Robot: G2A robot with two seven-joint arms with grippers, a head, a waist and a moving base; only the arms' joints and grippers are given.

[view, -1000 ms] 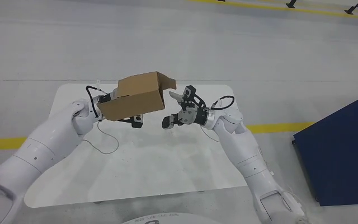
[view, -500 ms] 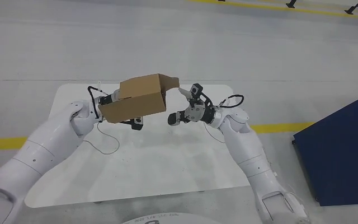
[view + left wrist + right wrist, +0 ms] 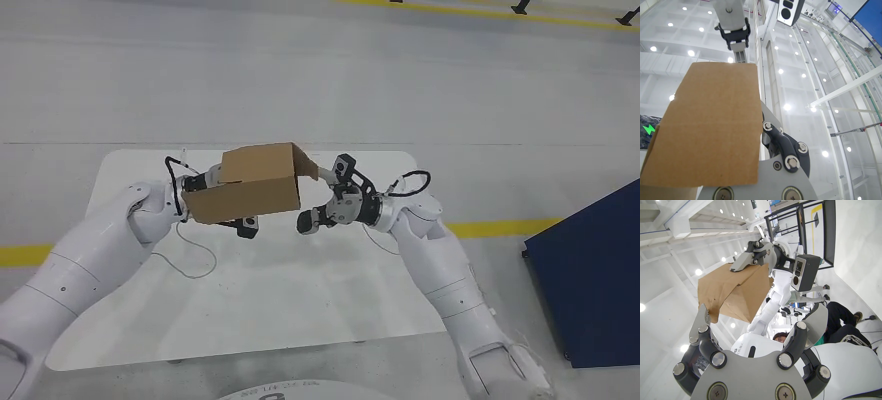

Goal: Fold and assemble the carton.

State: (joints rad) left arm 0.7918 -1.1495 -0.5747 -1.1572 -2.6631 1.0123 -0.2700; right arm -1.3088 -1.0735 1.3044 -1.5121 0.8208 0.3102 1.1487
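A brown carton (image 3: 245,182) hangs above the white table (image 3: 300,300), partly opened, with a loose end flap (image 3: 306,164) facing my right arm. My left gripper (image 3: 212,181) is shut on the carton's far-left wall; in the right wrist view that gripper (image 3: 745,263) clamps the top edge of the carton (image 3: 730,289). In the left wrist view a carton panel (image 3: 711,123) hides one of its fingers. My right gripper (image 3: 313,200) is open at the carton's flap end. In its own view the right gripper (image 3: 759,317) spreads wide, one fingertip (image 3: 703,313) touching the flap's corner.
A thin cable (image 3: 190,258) loops on the table below the left arm. A dark blue block (image 3: 600,265) stands on the floor off the table's right side. The table's front half lies bare.
The carton has shifted right toward my right gripper, and its end flap has dropped from sticking up to bending down. The right gripper swung back slightly, then closed in on the flap.
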